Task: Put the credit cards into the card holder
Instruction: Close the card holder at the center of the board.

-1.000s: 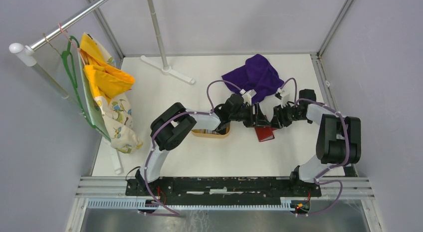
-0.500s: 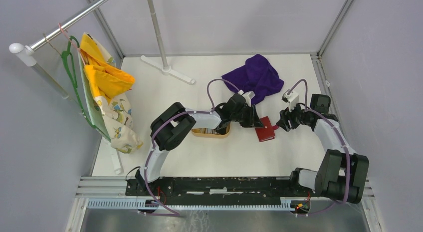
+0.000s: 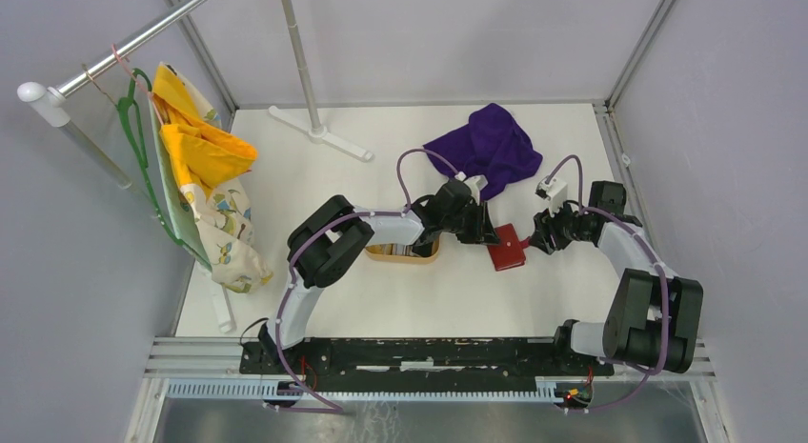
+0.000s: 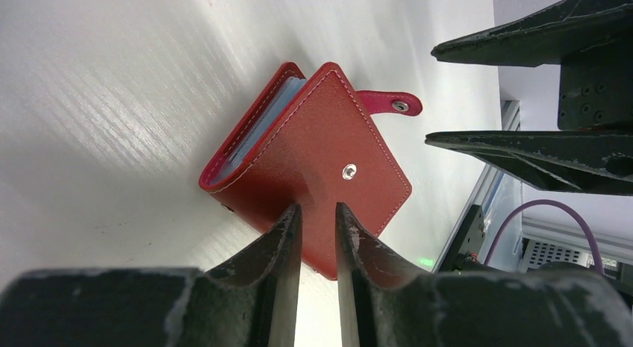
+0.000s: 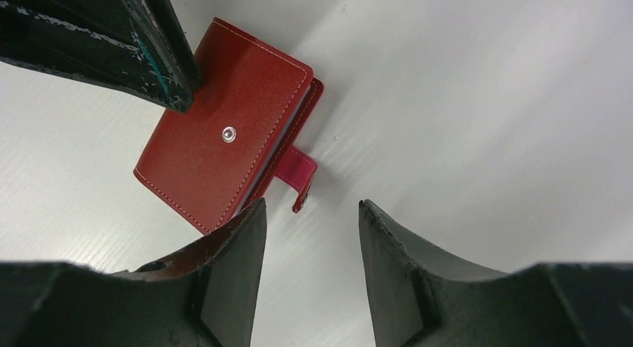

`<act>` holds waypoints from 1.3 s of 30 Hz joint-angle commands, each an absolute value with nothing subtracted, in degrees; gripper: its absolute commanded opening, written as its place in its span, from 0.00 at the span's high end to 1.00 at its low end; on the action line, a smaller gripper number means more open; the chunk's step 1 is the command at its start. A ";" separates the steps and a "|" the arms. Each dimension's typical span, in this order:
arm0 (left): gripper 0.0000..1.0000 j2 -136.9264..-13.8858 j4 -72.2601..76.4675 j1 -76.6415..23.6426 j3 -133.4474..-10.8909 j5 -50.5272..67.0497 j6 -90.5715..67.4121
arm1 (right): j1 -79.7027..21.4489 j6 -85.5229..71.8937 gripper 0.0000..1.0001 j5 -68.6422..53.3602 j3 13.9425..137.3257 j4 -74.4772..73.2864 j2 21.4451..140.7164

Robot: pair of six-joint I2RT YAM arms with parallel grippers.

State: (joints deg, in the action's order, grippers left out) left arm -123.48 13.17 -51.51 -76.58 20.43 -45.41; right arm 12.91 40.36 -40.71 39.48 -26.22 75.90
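My left gripper (image 4: 317,213) has narrowed to a slit over the near edge of the card holder (image 4: 310,157); I cannot tell whether it pinches. My right gripper (image 5: 310,213) has drawn back, released, with the snap tab (image 5: 302,179) just ahead. The holder lies folded, barring any card; the wooden tray (image 3: 405,254) sits behind my left wrist.

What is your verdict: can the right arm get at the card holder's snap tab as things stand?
Probably yes. The right gripper hangs open beside the snap tab, which juts from the card holder towards it, nothing between them. The left gripper sits at the holder's opposite edge, out of the way.
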 commanded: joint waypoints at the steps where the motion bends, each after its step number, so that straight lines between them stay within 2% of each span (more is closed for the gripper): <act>1: 0.70 -122.71 12.32 -51.50 -79.08 19.50 -41.22 | 12.97 43.15 0.45 -42.86 39.21 -25.25 72.23; 18: 0.69 -123.13 10.41 -51.56 -80.76 19.87 -39.06 | 13.01 44.02 0.45 -43.00 38.71 -25.90 73.51; 25: 0.69 -123.57 9.42 -51.52 -81.65 19.77 -38.67 | 12.75 42.46 0.51 -41.31 38.94 -25.24 76.15; 33: 0.69 -123.75 9.40 -51.55 -81.83 19.95 -38.76 | 12.06 41.31 0.65 -41.50 39.41 -25.02 77.05; 35: 0.69 -123.64 9.40 -51.55 -81.83 19.87 -38.72 | 11.84 41.26 0.72 -41.57 39.79 -25.39 77.53; 39: 0.67 -123.64 8.74 -51.55 -82.68 19.86 -38.36 | 11.74 40.66 0.91 -41.86 40.32 -25.35 77.68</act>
State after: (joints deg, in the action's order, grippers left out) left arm -123.50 8.67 -51.51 -79.70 19.99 -41.25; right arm 12.03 41.63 -40.93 38.85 -26.24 77.65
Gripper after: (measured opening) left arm 0.319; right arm 0.163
